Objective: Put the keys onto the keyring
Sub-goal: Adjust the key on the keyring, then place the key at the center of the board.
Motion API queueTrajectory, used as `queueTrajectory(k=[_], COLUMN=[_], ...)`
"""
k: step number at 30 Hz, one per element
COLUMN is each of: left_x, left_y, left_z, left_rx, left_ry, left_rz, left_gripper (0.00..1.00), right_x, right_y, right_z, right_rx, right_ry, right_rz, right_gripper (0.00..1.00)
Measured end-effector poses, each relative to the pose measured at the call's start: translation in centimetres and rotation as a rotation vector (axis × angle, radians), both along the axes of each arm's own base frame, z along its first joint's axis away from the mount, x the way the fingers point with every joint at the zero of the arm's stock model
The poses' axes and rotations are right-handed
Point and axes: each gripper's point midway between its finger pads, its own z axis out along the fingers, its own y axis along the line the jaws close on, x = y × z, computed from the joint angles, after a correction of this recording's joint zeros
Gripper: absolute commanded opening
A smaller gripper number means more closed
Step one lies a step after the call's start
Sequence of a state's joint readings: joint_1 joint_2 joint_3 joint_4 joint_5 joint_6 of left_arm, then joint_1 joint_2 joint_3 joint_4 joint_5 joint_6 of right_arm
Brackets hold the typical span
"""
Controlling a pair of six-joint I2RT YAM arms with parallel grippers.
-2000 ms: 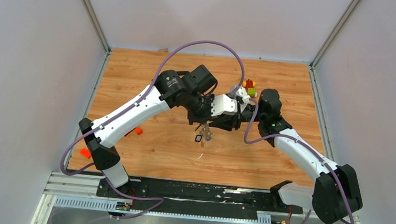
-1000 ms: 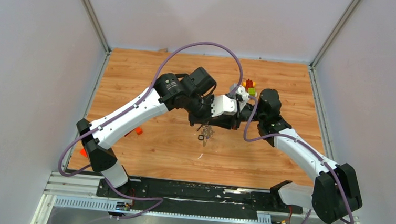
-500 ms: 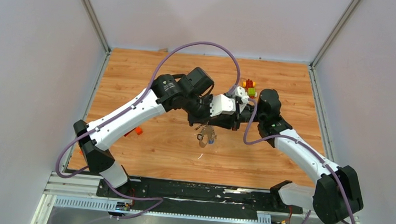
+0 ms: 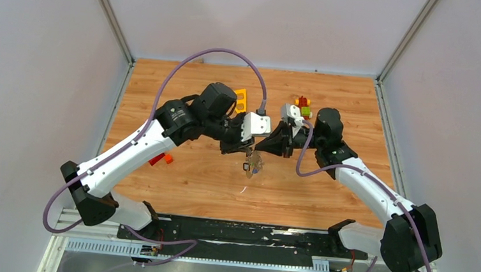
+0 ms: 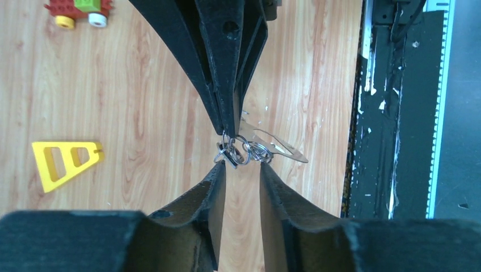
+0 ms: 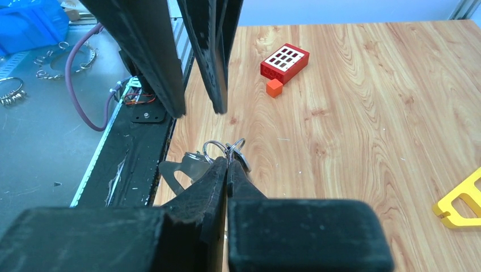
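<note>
A bunch of keys (image 4: 252,166) on small wire rings (image 5: 243,153) hangs above the wood floor. My right gripper (image 6: 228,161) is shut on those rings, and its closed fingers (image 5: 226,85) come down from the top of the left wrist view. The keyring (image 6: 173,170), a flat silver loop, sticks out of the bunch to one side (image 5: 279,148). My left gripper (image 5: 242,169) is open, with its fingertips right under the rings and nothing between them. In the right wrist view its two fingers (image 6: 152,56) stand apart above the bunch.
A yellow triangle frame (image 4: 240,99) lies behind the left wrist. A red-green-yellow toy block figure (image 4: 302,106) sits behind the right gripper. A red block (image 6: 285,61) and an orange cube (image 6: 274,88) lie at the left. The black base rail (image 4: 237,233) runs along the near edge.
My left gripper has opened and let go of the bunch, and the left arm has drawn back to the left, uncovering the yellow triangle. The right gripper stays shut with the keys hanging from it.
</note>
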State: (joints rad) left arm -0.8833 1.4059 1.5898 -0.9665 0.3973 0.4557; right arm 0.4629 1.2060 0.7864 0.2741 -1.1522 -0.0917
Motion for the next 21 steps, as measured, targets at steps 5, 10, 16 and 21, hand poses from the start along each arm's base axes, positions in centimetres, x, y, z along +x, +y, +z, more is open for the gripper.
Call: queueTrajectory(k=[5,10,16,21], left_x=[0.1,0.8,1.8,2.0], left_y=[0.1,0.4,0.7,0.0], left_z=[1.1,0.5,-0.8,-0.7], left_rx=[-0.039,-0.027,-0.007,-0.036], left_ry=[-0.055,-0.109,-0.163,-0.203], left_rz=[-0.016,-0.021,-0.049,-0.112], left_gripper=[0.47,0.48,0.45,0.4], right_x=[0.3,0.1,-0.6,-1.1], right_y=[-0.3,-0.7,-1.0,-1.2], right_z=[-0.1,0.2,0.0,-0.3], right_rx=[-0.004,0.0,-0.024,-0.042], right_ry=[0.002,-0.014,-0.053,-0.075], right_rz=[-0.013,-0.006,0.033,0.064], right_gripper=[0.0,0.0,0.0,0.0])
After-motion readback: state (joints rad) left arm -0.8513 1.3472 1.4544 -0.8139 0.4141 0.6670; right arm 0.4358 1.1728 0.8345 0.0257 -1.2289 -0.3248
